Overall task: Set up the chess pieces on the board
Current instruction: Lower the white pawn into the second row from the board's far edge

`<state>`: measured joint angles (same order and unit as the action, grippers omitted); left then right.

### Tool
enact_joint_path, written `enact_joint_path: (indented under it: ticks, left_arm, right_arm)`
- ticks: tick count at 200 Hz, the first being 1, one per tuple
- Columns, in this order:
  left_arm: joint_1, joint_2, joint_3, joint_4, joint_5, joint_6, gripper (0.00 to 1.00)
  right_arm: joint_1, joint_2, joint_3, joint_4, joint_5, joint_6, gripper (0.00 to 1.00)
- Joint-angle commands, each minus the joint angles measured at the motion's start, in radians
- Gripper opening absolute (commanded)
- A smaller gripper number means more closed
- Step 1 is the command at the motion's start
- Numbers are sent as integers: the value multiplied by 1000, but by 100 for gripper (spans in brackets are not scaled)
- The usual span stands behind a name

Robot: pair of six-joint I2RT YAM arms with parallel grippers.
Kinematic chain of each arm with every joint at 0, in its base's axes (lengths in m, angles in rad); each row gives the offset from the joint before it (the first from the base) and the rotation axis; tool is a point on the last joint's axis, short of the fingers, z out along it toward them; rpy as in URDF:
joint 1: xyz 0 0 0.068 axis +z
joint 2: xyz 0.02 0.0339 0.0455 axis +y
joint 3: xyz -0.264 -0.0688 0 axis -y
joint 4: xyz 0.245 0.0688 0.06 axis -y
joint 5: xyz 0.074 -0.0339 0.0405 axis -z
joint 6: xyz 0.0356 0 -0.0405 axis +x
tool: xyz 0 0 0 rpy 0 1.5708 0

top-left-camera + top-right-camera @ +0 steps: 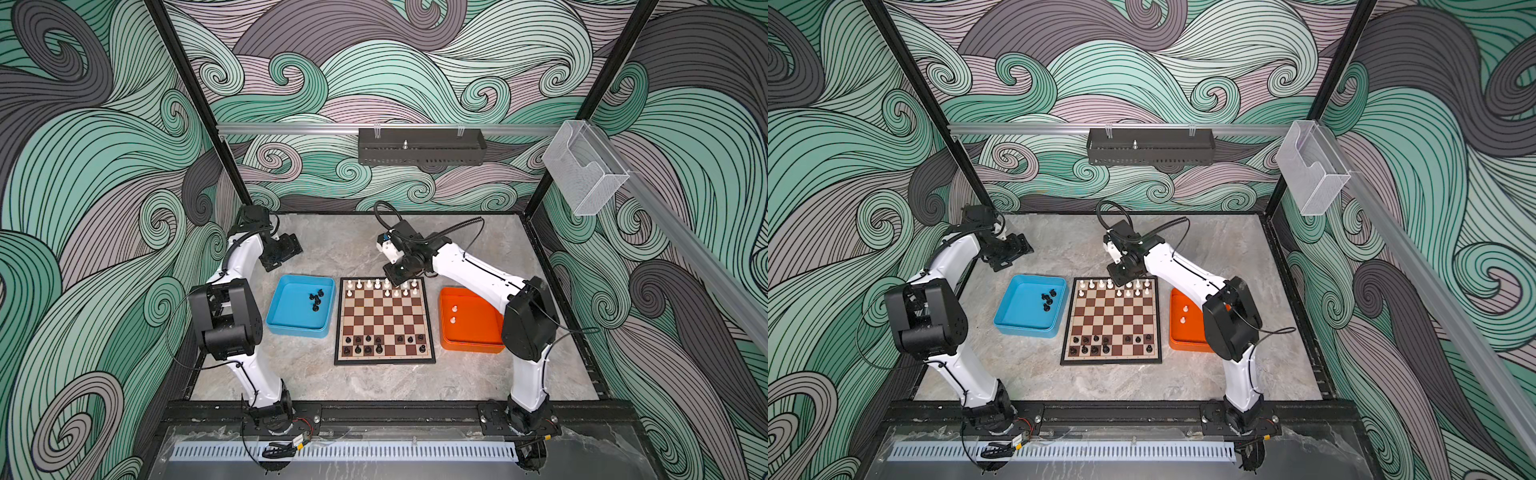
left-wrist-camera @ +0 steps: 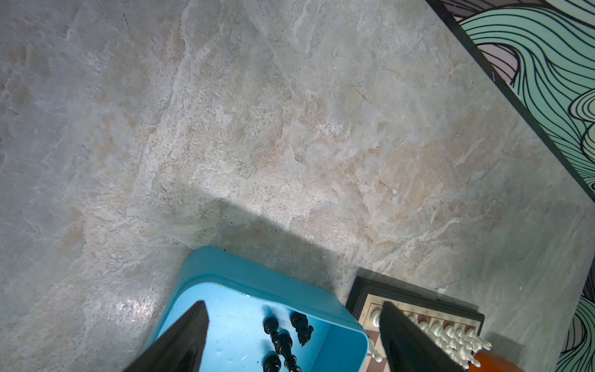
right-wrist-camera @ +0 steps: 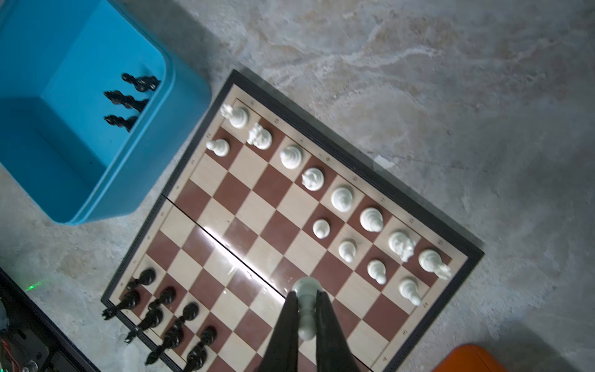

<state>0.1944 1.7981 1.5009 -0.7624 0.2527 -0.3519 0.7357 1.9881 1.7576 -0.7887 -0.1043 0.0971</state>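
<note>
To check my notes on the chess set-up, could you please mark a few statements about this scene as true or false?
1. The right tool is shut on a white piece. True.
2. The left tool holds a black piece. False: it is open and empty.
3. Black pieces lie in the blue tray. True.
4. The orange tray is empty. False: two white pieces lie in it.
5. On the board, the white chessmen stand nearest the arms' bases. False: they stand at the far edge; the black chessmen are nearest.
</note>
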Motion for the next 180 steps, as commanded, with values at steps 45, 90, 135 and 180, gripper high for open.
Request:
enact_joint_path:
  ticks: [45,90,135,180]
  left_arm:
    - [8,-6,7,-4,26,-13,86]
    - [10,-9,6,-2,34,-14,85]
    - [11,-7,6,-1,39,-16,86]
    - [12,-5,4,1,45,-19,86]
  right_arm:
    - [63,168,118,-73,58,109,13]
    - [63,215,119,-81,81,181,13]
    - [63,256,149,-80,83,207,13]
    - [57,288,188,-91,84,208,13]
